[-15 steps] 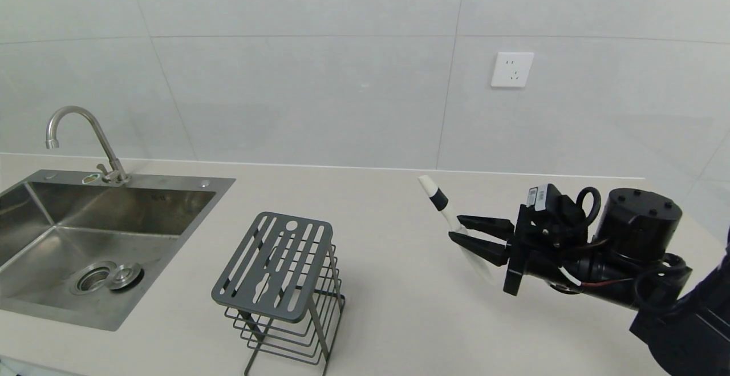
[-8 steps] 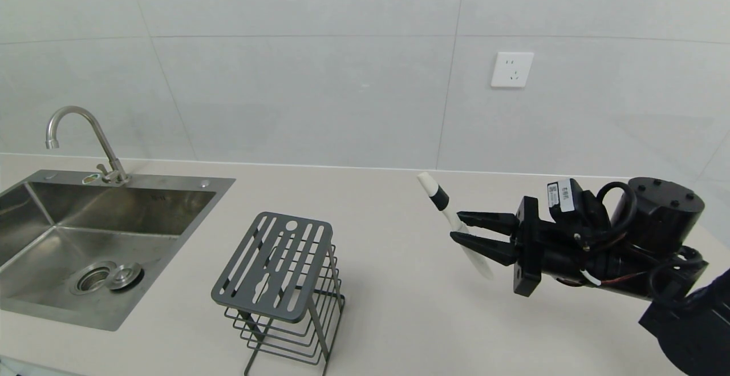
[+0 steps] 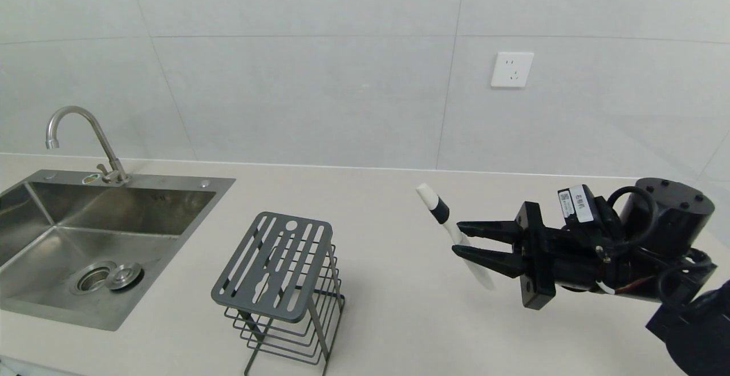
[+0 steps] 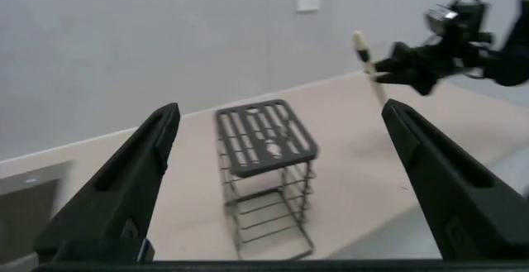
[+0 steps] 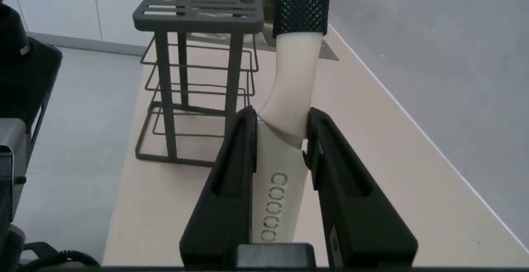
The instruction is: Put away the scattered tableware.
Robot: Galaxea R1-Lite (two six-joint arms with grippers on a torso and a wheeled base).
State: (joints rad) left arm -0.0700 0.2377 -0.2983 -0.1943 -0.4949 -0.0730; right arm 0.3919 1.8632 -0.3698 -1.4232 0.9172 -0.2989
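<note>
Right gripper, fingers clamped flat on the white blade of a knife just below its black-banded handle, over the counter and well to the right of the slotted rack. The knife's long axis is tilted, handle up toward the wall and tip down, so the rack's top slots lie to the left of the fingers and the blade likely needs bringing nearer upright above them. The right arm reaches in level, fingers pointing left; the left gripper, spread wide and empty, faces the rack from the near side
</note>
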